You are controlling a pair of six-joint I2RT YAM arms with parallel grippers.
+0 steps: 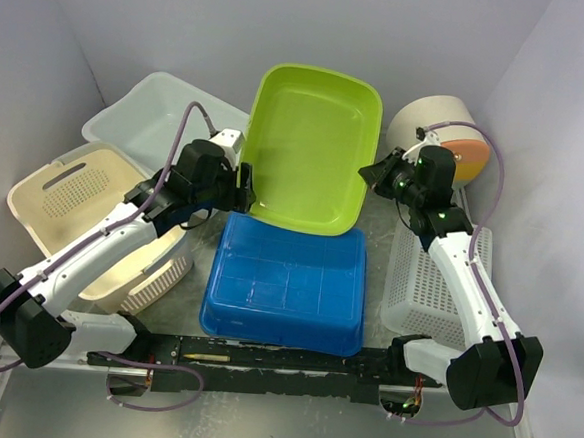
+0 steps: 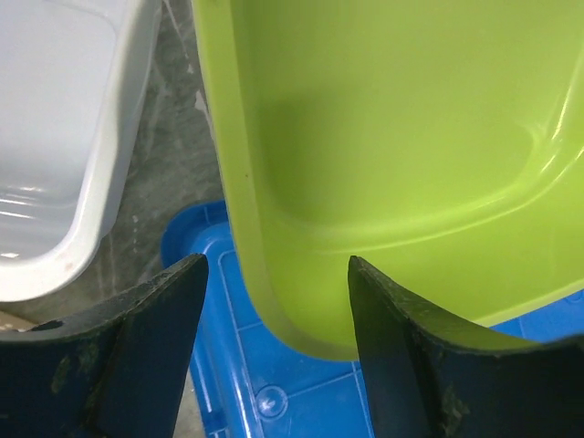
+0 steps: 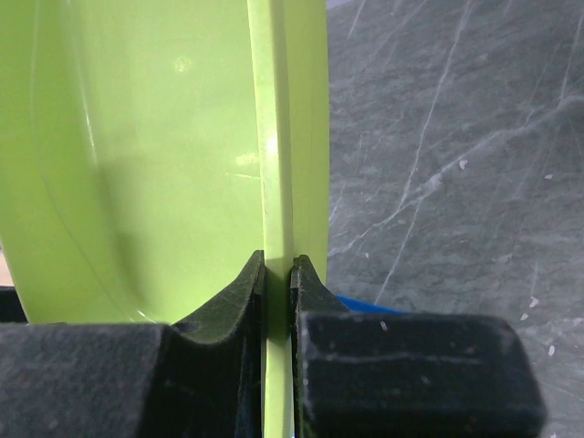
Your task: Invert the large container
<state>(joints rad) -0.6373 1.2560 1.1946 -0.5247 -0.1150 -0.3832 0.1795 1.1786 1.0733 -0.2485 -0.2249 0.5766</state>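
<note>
grey veined bench (image 3: 456,137) fills a white-walled booth and is crowded on every side. a blue tub (image 1: 287,284) lies bottom-up in the middle, just ahead of the arm bases. a white tub (image 1: 154,114) sits at the back left, with a beige basket (image 1: 73,194) nearer on that side under the left arm. a white basket (image 1: 422,288) lies under the right arm, and a round drum (image 1: 449,130) with an orange face stands at the back right.

the green tub (image 1: 312,145) stands tipped up behind the blue tub, hollow side facing the arms. its low edge overlaps the blue tub's far edge; whether they touch cannot be told. the white tub is just beside its left rim.

the right end effector (image 3: 278,265) is pressed onto the tub's right rim, the thin lip pinched between both fingers. the left end effector (image 2: 274,265) is spread wide at the tub's lower left corner. one finger is outside the rim and the other in front of the hollow, with a gap on each side.

the green tub is glossy lime plastic, rectangular with rounded corners, a smooth bare inside and a narrow rolled lip.
</note>
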